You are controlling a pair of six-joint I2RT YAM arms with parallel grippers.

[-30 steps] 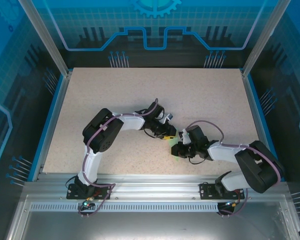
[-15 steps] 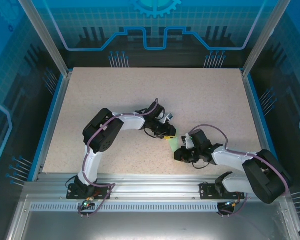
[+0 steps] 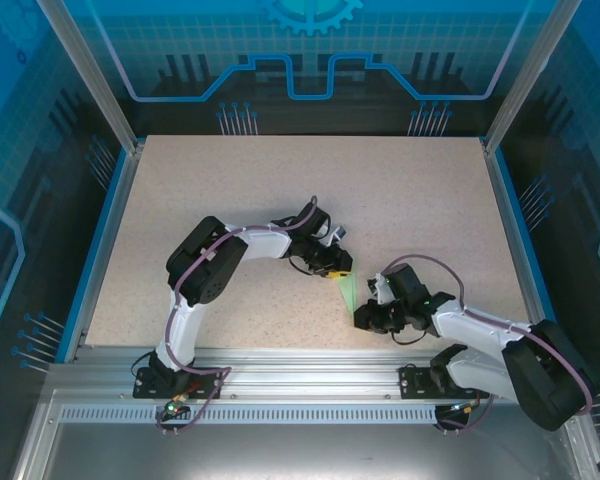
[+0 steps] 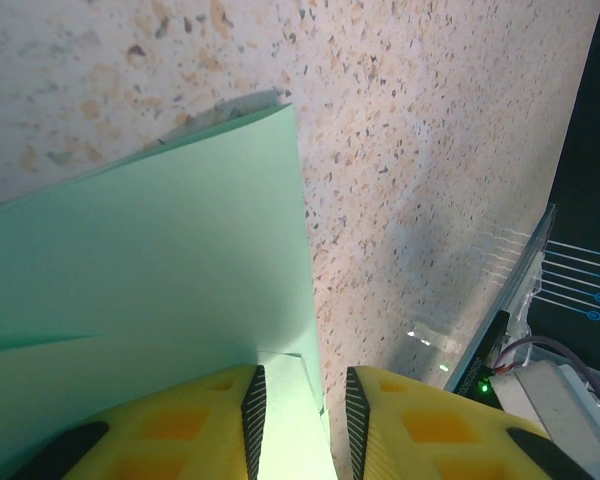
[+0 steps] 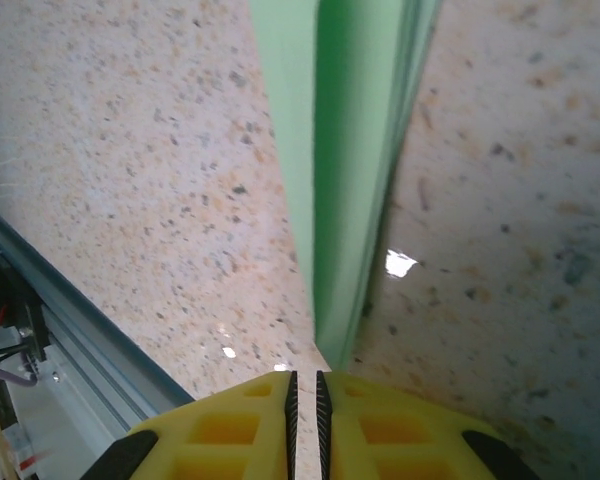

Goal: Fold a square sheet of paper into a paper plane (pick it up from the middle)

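Sheet of paper (image 3: 350,292) (image 4: 160,260) (image 5: 350,150): 1, pale mint-green and folded into layers. In your top view it lies just right of the frame's centre, between the 2 grippers.
Left gripper (image 3: 338,268) (image 4: 300,420): 1, at the sheet's upper end. Its 2 yellow fingers stand apart, with paper in the gap.
Right gripper (image 3: 363,314) (image 5: 305,385): 1, at the sheet's lower end. You see its 2 yellow fingers pinched nearly together on the paper's narrow tip.
Table (image 3: 230,190): 1, speckled beige, under the sheet.
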